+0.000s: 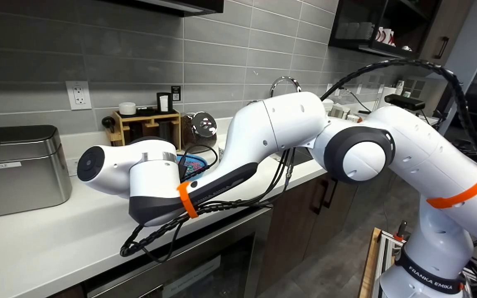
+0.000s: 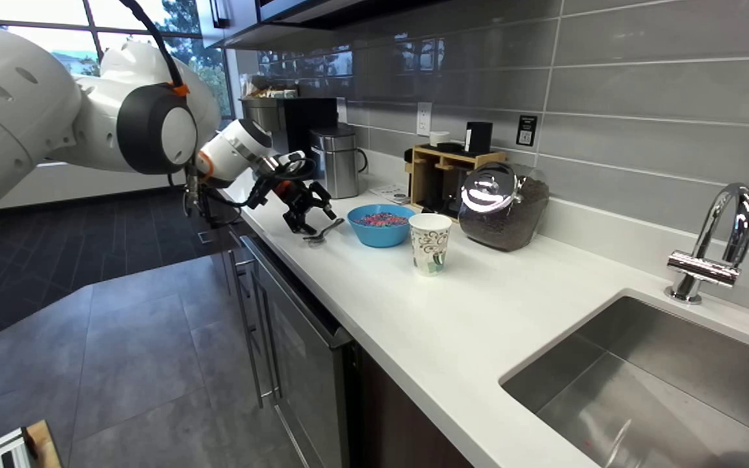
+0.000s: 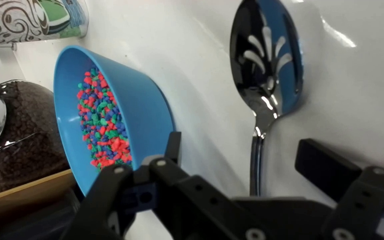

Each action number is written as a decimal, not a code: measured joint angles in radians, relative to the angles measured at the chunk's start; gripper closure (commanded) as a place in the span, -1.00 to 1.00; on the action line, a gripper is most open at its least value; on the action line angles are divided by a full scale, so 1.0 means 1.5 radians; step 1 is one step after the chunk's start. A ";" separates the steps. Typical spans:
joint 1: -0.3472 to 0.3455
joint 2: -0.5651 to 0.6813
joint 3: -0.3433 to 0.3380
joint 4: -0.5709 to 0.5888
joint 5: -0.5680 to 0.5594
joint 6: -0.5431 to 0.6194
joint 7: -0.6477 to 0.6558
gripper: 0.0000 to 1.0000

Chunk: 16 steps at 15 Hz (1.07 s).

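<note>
Gripper [image 3: 242, 154] spread, near the bowl [image 3: 145, 103]. Spoon [image 3: 266, 56] lies beside the bowl, handle [image 3: 256, 160] between the fingers [image 3: 175, 148]. Cup [image 2: 430, 246] and jar [image 2: 514, 211] stand near the bowl.

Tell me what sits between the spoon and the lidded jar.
The blue bowl stands between the spoon and the lidded jar, as the wrist view shows.

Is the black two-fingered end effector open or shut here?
Open: in the wrist view, the end effector has its fingers spread apart, with visible gaps between them and the shiny slotted metal spoon.
</note>
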 measured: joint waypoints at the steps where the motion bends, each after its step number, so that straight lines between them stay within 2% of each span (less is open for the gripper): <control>1: -0.001 0.000 0.000 0.000 0.000 0.003 0.004 -0.62; 2: -0.002 0.000 0.001 0.000 0.001 0.010 0.010 -0.64; 3: -0.004 0.000 0.002 0.000 0.002 0.016 0.017 -0.54; 7: -0.013 -0.001 0.004 -0.002 0.003 0.044 0.030 -0.57; 10: -0.020 -0.003 0.008 -0.005 0.004 0.059 0.031 -0.67; 15: -0.046 -0.017 0.028 -0.029 0.012 0.099 0.019 -0.55; 16: -0.051 -0.021 0.033 -0.036 0.014 0.107 0.017 -0.58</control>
